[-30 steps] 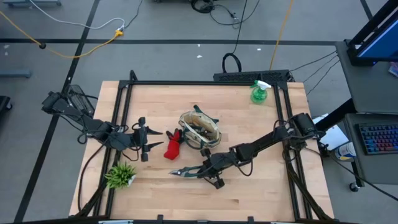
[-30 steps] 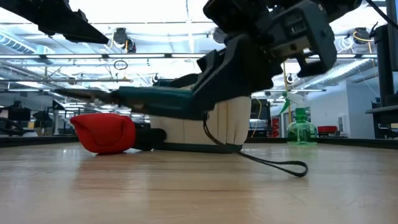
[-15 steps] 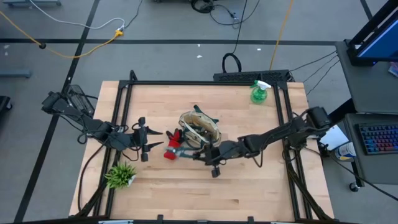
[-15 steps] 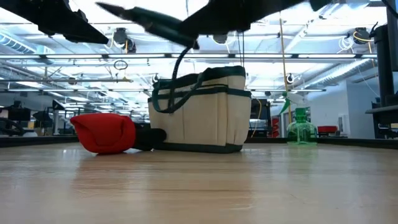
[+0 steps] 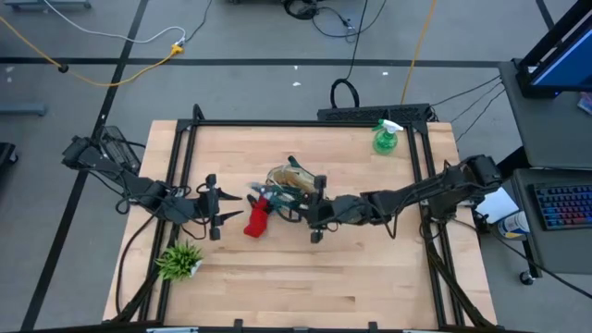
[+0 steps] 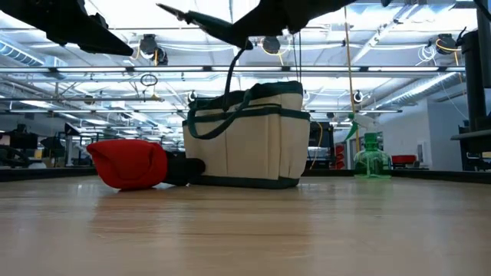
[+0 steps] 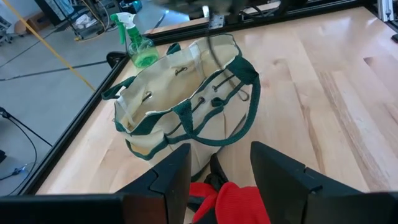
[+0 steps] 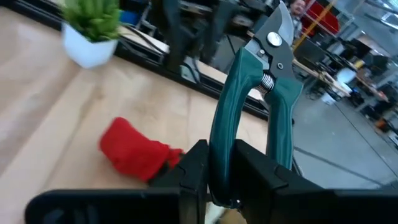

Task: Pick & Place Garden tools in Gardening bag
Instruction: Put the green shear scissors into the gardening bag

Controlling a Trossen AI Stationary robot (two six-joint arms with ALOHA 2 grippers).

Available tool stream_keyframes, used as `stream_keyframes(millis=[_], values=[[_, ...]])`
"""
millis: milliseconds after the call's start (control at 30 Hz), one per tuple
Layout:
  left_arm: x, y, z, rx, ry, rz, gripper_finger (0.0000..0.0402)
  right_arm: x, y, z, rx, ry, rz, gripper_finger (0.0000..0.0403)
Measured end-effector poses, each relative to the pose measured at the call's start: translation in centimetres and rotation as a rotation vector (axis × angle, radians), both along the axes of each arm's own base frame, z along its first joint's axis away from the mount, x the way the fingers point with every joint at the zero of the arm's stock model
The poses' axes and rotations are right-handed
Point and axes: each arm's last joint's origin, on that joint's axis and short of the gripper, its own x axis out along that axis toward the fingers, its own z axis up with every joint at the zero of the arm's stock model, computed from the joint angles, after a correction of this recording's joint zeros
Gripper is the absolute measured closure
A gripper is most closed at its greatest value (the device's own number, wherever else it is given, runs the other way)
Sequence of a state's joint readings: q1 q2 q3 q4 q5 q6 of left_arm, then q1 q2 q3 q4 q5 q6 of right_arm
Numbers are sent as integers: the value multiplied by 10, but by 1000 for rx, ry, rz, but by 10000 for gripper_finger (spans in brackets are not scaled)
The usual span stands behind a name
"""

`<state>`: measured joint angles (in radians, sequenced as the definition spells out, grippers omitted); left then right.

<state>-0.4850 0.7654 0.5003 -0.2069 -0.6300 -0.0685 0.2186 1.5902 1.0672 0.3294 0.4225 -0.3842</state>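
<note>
The right gripper (image 5: 298, 205) has swung up from the table front — now above the gardening bag (image 5: 294, 190), clamped on the pruning shears (image 8: 261, 93). The left gripper (image 5: 218, 208), fingers spread and empty, waits beside the red glove (image 5: 256, 217).

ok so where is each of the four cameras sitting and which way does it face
High view: above the table, looking straight down; both arms show, right gripper over the gardening bag.
Low view: at tabletop height, looking level at the bag and red glove; arms overhead.
Left wrist view: looks past open fingers into the bag.
Right wrist view: looks past fingers holding pruning shears.
Both wrist views share the glove.
</note>
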Motion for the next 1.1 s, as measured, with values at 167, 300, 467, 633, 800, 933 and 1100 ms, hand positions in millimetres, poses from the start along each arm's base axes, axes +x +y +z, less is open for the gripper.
stream_keyframes(millis=[167, 300, 467, 633, 800, 933, 1100], values=[[0, 0, 0, 0, 0, 0, 229, 3, -17, 1, -5, -9, -63, 347], [0, 0, 0, 0, 1, 0, 229, 4, -25, 6, -21, -68, -173, 347], [0, 0, 0, 1, 1, 0, 229, 3, -30, 4, -34, -45, -253, 346], [0, 0, 0, 2, 4, 0, 229, 1, -29, -3, 17, 6, -266, 346], [0, 0, -1, 4, 7, 0, 229, -2, -30, -8, -1, 45, -330, 346], [0, 0, -1, 5, 7, -1, 229, -3, -34, -6, -57, 31, -446, 346], [0, 0, -1, 5, 6, -1, 229, -4, -32, -8, -11, 28, -444, 346]])
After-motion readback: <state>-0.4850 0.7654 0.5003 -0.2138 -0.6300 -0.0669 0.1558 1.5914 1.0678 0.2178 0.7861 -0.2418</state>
